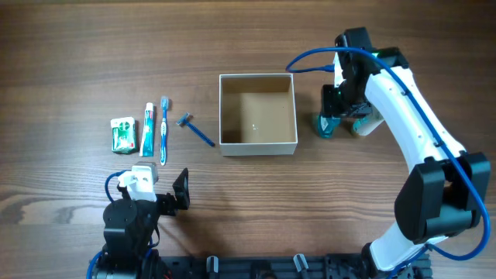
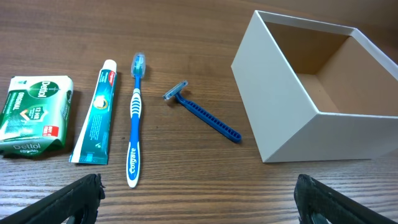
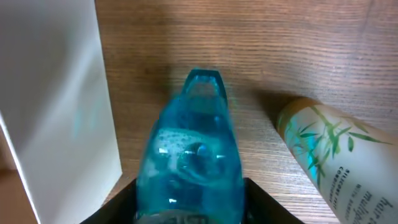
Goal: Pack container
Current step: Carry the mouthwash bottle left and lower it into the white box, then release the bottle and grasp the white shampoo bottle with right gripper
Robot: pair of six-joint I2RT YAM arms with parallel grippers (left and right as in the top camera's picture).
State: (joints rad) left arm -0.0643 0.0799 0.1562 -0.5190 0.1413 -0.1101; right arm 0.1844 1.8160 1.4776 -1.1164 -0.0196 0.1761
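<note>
Container [image 1: 258, 148] mid-table in overhead view, just at 9 o'clock of right gripper [image 3: 191, 202], which is clenched on a clear blue bottle [image 3: 196, 143]; left gripper [image 2: 199, 199], fingers spread wide and empty, well apart at container's 7 o'clock.

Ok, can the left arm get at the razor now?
Probably yes: the razor lies alone between the toothbrush and the cardboard box, nothing over it, and the left claw is open facing it. The right claw, shut on a blue bottle, is beyond the box.
</note>
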